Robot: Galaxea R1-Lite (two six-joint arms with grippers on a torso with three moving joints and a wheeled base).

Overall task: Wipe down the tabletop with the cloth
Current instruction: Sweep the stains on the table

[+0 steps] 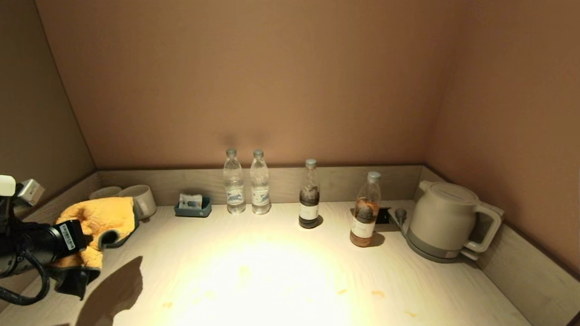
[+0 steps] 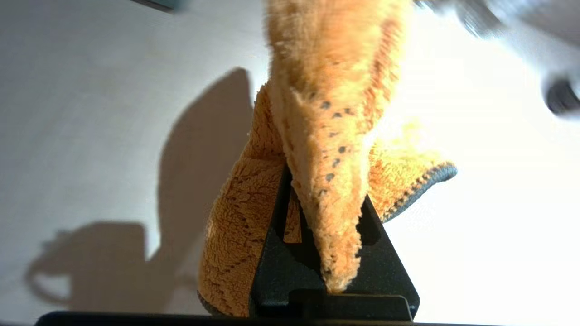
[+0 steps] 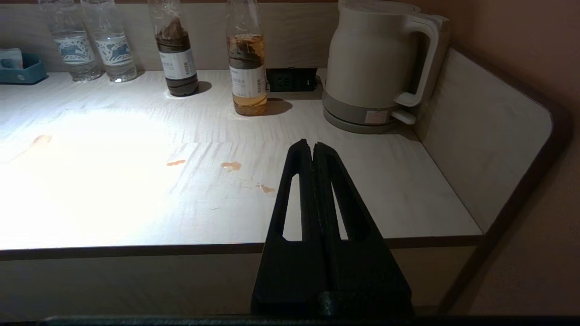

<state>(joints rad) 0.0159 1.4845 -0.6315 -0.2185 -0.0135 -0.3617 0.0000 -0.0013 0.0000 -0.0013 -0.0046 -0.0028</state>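
Observation:
The orange-yellow cloth (image 1: 102, 217) with dark grey edging hangs from my left gripper (image 2: 325, 185), which is shut on it. It is held at the far left, a little above the tabletop (image 1: 281, 253), and casts a shadow below. In the left wrist view the cloth (image 2: 326, 113) bunches between and around the black fingers (image 2: 389, 267). Small orange stains (image 1: 378, 293) lie near the front of the tabletop and also show in the right wrist view (image 3: 231, 166). My right gripper (image 3: 312, 145) is shut and empty, off the front right edge, out of the head view.
Two mugs (image 1: 142, 199) and a grey-blue tissue box (image 1: 193, 207) stand at the back left. Two water bottles (image 1: 247, 188), a dark bottle (image 1: 309, 197), an amber bottle (image 1: 364, 213) and a kettle (image 1: 446, 222) line the back. A low grey rim (image 1: 521, 262) borders the right side.

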